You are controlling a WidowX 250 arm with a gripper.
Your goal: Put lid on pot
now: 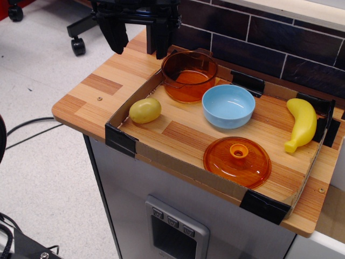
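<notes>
The lid [237, 161] is a transparent orange disc with a small knob and lies flat at the front of the cardboard tray [178, 162]. The pot [188, 75] is a transparent orange-brown pot that stands open at the tray's back left corner. My gripper [137, 40] is black and hangs at the top of the view, above the wooden top just left of and behind the pot. Its two fingers stand apart with nothing between them. It is far from the lid.
A light-blue bowl [228, 106] sits between pot and lid. A yellow lemon-like fruit [145, 110] lies at the tray's left. A yellow banana [302, 123] lies at the right. A dark tiled wall [269, 38] runs behind. An office chair base [81, 32] stands on the floor.
</notes>
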